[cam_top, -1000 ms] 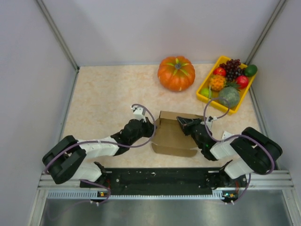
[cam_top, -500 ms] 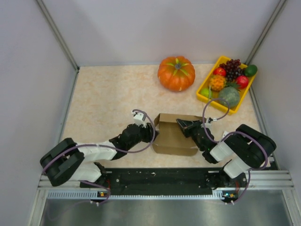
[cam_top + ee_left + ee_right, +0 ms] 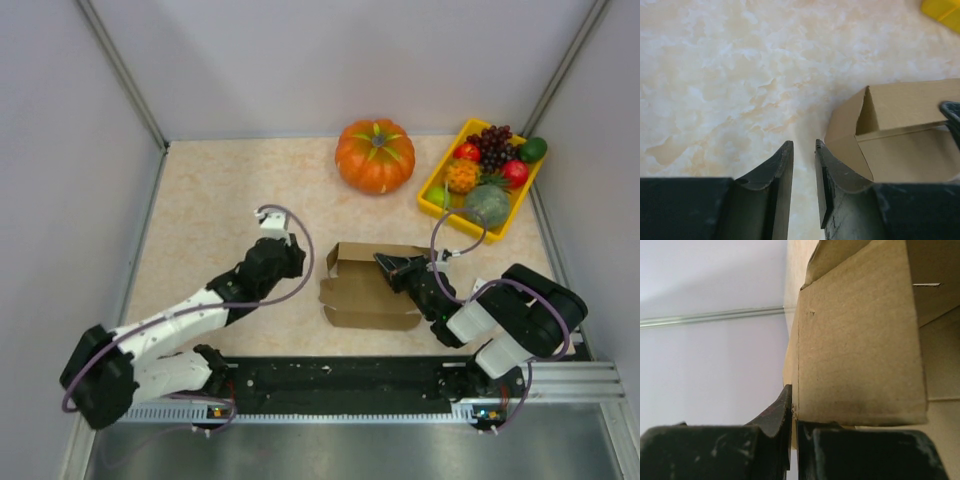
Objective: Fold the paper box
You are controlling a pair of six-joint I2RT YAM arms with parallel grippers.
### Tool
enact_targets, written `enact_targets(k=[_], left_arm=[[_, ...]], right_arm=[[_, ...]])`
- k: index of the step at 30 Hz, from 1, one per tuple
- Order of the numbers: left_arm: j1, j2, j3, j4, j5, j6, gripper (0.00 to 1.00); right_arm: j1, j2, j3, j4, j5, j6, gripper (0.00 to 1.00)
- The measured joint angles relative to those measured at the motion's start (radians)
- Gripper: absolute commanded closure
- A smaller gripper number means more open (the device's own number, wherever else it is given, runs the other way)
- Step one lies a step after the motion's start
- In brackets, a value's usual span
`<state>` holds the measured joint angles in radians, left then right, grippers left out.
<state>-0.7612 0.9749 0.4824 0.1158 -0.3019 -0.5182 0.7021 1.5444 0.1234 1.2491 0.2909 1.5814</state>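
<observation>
Paper box [image 3: 368, 290], top view: half-erected brown card on the worktop [image 3: 220, 200]. It sits just right of the left claw [image 3: 292, 262], not touching it. The right claw [image 3: 386, 262] is at its far side.

Left wrist: left claw [image 3: 803, 147] narrow and empty, box corner ahead-right.

Right wrist: right claw [image 3: 791, 402] pinched shut on a thin panel edge.

Judged light, bendy and easily creased. Take flaps near fold lines, not mid-panel.

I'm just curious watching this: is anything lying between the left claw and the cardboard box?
Nothing visible. Only bare table separates the left gripper from the paper box; the pumpkin sits farther back.
</observation>
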Motion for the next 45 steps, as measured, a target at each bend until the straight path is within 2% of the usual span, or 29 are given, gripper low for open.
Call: enact_targets(k=[2, 4, 6, 12, 15, 21, 28, 33, 38, 42, 45], left_arm=[[0.008, 0.148, 0.125, -0.088, -0.021, 0.049, 0.66], [0.001, 0.250, 0.182, -0.090, -0.006, 0.108, 0.63], [-0.006, 0.288, 0.181, -0.080, 0.028, 0.155, 0.60], [-0.011, 0.355, 0.166, -0.008, 0.134, 0.269, 0.62], [-0.012, 0.370, 0.144, 0.067, 0.192, 0.319, 0.65], [-0.027, 0.445, 0.127, 0.214, 0.268, 0.358, 0.65], [-0.068, 0.466, 0.068, 0.352, 0.206, 0.386, 0.62], [-0.094, 0.466, 0.015, 0.438, 0.164, 0.393, 0.52], [-0.142, 0.488, -0.016, 0.513, 0.153, 0.393, 0.51], [-0.170, 0.500, -0.018, 0.554, 0.108, 0.394, 0.55], [-0.176, 0.526, -0.017, 0.586, 0.045, 0.395, 0.64]], right_arm=[[0.000, 0.000, 0.000, 0.000, -0.002, 0.001, 1.00], [0.000, 0.001, 0.000, 0.000, -0.004, 0.001, 1.00], [0.000, 0.002, 0.000, 0.000, -0.004, 0.002, 1.00], [0.000, 0.002, 0.000, 0.001, -0.006, 0.009, 1.00], [0.000, 0.004, 0.001, 0.001, -0.008, 0.010, 1.00], [0.000, 0.023, 0.003, 0.020, -0.008, 0.019, 1.00], [-0.005, 0.029, 0.003, 0.023, -0.008, 0.028, 1.00], [-0.005, 0.029, 0.003, 0.023, -0.008, 0.037, 1.00], [-0.005, 0.029, 0.003, 0.024, -0.011, 0.044, 1.00], [-0.005, 0.029, 0.003, 0.024, -0.013, 0.046, 1.00], [-0.005, 0.029, 0.003, 0.024, -0.015, 0.051, 1.00]])
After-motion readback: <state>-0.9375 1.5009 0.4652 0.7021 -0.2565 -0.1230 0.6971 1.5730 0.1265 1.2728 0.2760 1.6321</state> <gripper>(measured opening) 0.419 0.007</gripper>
